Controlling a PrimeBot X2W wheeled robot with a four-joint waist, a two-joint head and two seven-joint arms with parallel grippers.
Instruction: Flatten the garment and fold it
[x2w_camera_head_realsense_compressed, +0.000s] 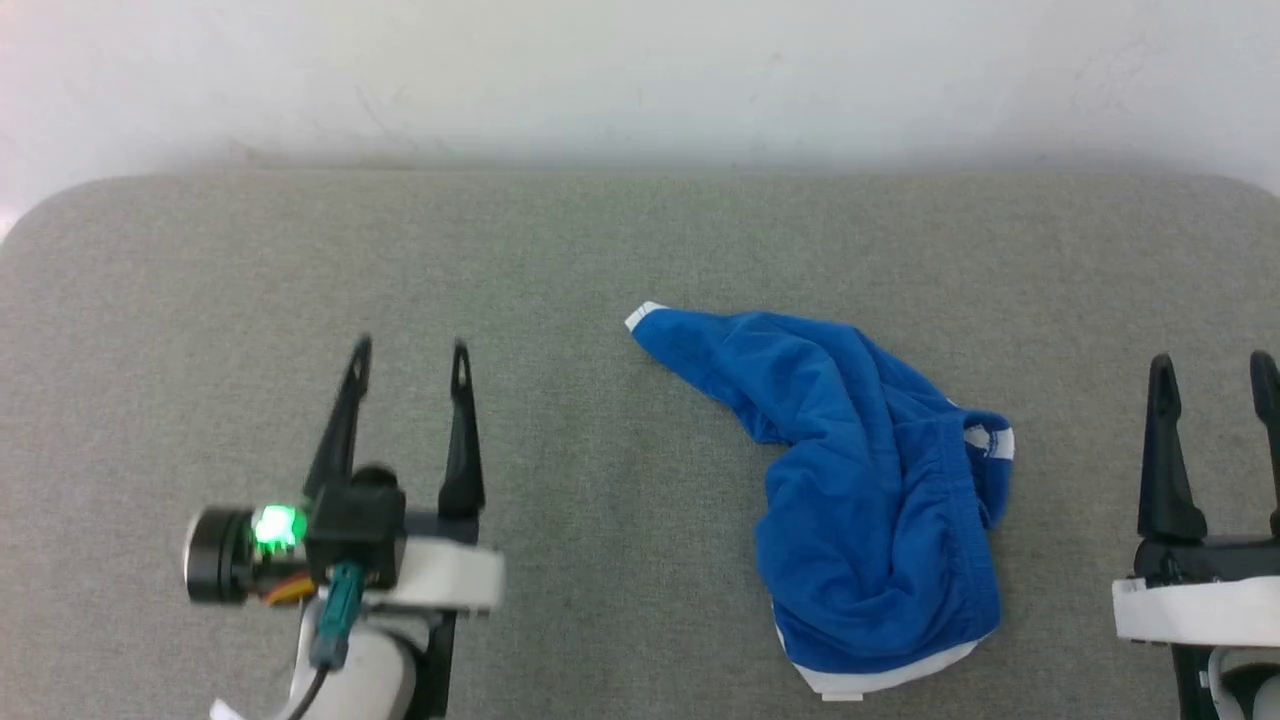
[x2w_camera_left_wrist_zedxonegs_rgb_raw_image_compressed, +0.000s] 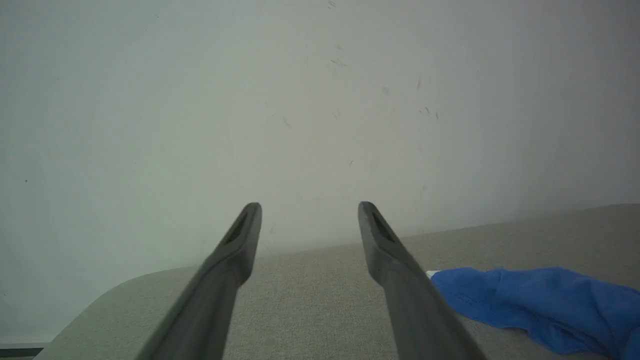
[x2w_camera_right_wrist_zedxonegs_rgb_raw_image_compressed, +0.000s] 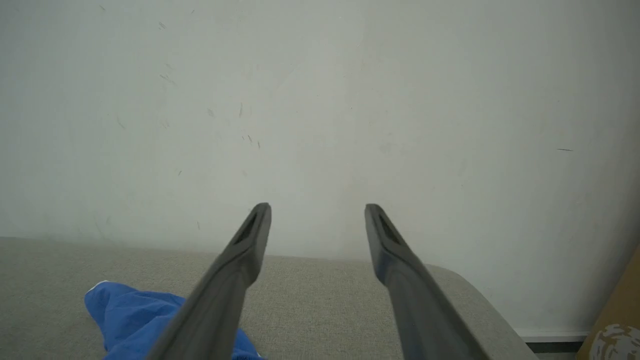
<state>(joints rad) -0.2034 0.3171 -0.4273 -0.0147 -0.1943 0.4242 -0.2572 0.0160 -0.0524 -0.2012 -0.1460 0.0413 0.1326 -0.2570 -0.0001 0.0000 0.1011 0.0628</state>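
The blue shorts (x2w_camera_head_realsense_compressed: 860, 500) lie crumpled in a heap on the grey bench (x2w_camera_head_realsense_compressed: 200, 260), to the right of its middle in the head view. One narrow end with a white tip stretches away and to the left. The bulkier part, edged with white trim along its near side, bunches toward the robot. The left tool (x2w_camera_head_realsense_compressed: 410, 347) is well apart from the shorts on their left, its two dark fingers spread wide with nothing between them. The right tool (x2w_camera_head_realsense_compressed: 1212, 360) is near the shorts on their right, not touching them, its fingers likewise wide apart and empty. A green light (x2w_camera_head_realsense_compressed: 278, 527) glows on the left wrist. A pale wall (x2w_camera_head_realsense_compressed: 640, 70) rises behind the bench
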